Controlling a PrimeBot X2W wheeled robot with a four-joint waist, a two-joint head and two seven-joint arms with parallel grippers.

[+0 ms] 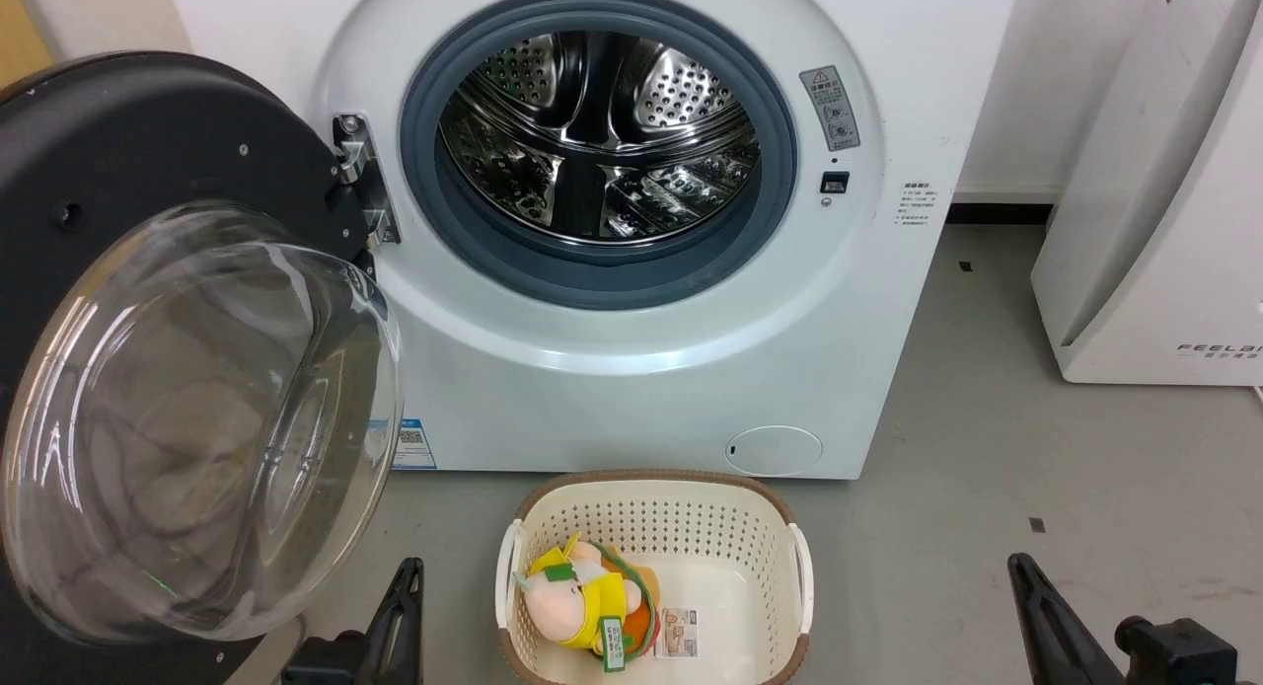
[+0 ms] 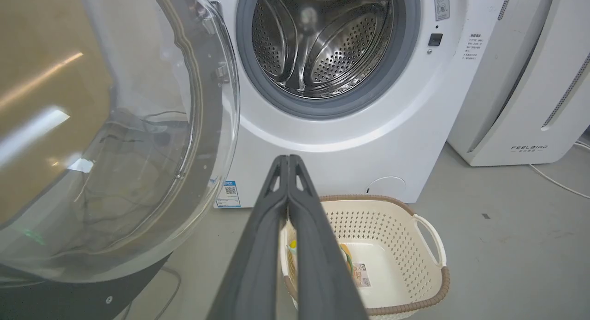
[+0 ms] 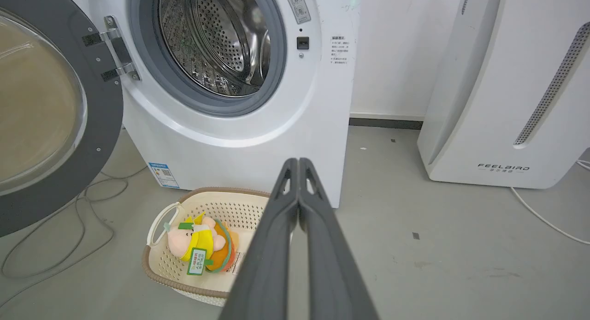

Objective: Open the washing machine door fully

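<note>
The white washing machine (image 1: 641, 389) stands ahead with its steel drum (image 1: 597, 137) exposed inside the grey gasket. The washing machine door (image 1: 118, 152) hangs swung out to the left on its hinge (image 1: 360, 177), its clear glass bowl (image 1: 197, 418) bulging toward me. The same door (image 2: 92, 140) takes up the left half of the left wrist view and shows at the left in the right wrist view, door (image 3: 106, 126). My left gripper (image 2: 288, 159) is shut and empty, low beside the door's lower edge. My right gripper (image 3: 298, 162) is shut and empty, apart at the lower right.
A cream laundry basket (image 1: 750, 527) with a plush toy (image 1: 582, 596) sits on the floor in front of the washer. A white FEELBIRD appliance (image 1: 1164, 221) stands to the right. Cables (image 3: 69, 209) lie on the floor under the door.
</note>
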